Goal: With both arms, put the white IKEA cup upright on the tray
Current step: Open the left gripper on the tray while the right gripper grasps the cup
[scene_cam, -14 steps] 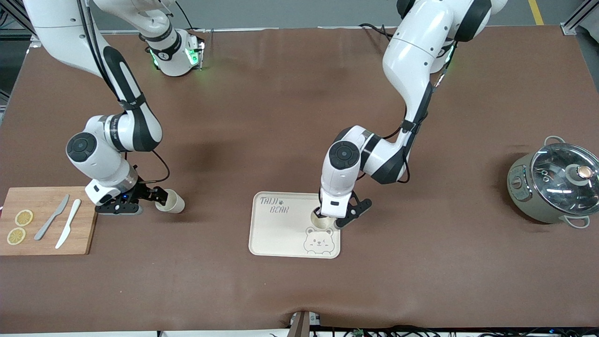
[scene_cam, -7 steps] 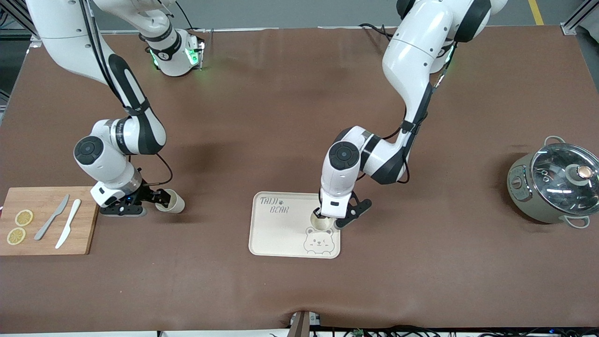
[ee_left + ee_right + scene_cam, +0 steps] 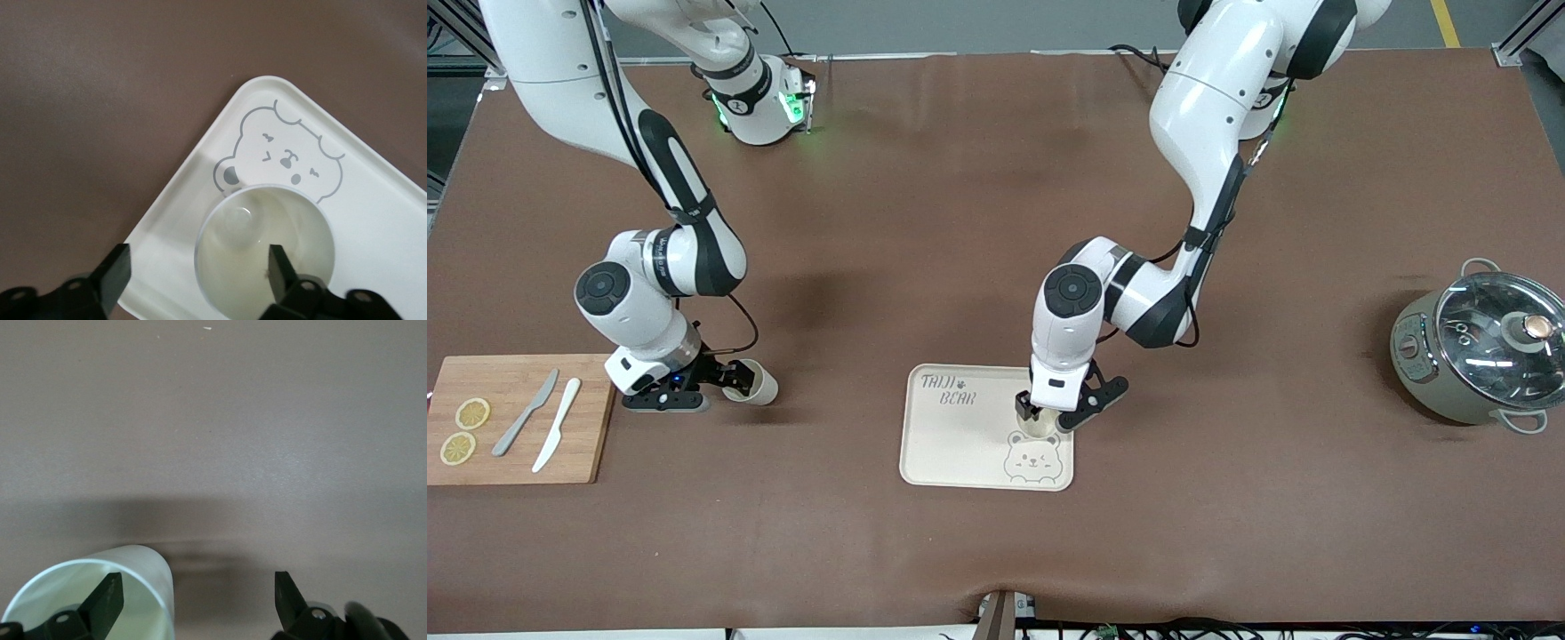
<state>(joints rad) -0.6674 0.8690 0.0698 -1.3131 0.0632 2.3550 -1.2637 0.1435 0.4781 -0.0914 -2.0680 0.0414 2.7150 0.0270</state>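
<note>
A white cup (image 3: 1037,425) stands upright on the cream bear tray (image 3: 951,440), next to the bear drawing. My left gripper (image 3: 1051,412) is open right above it. In the left wrist view one finger (image 3: 279,268) is inside the cup (image 3: 267,227) and the other is outside, over the tray (image 3: 380,200). A second white cup (image 3: 758,384) lies on its side on the table beside the cutting board. My right gripper (image 3: 732,377) is open at its mouth. In the right wrist view one finger (image 3: 108,595) is inside this cup (image 3: 152,568) and the other is outside.
A wooden cutting board (image 3: 516,449) with two knives and two lemon slices lies at the right arm's end. A grey pot with a glass lid (image 3: 1480,351) stands at the left arm's end. The brown table mat between them holds the tray and the two cups.
The right arm's wrist has come down slightly at the lying cup, with its fingers still at the mouth. The left gripper has opened over the upright cup.
</note>
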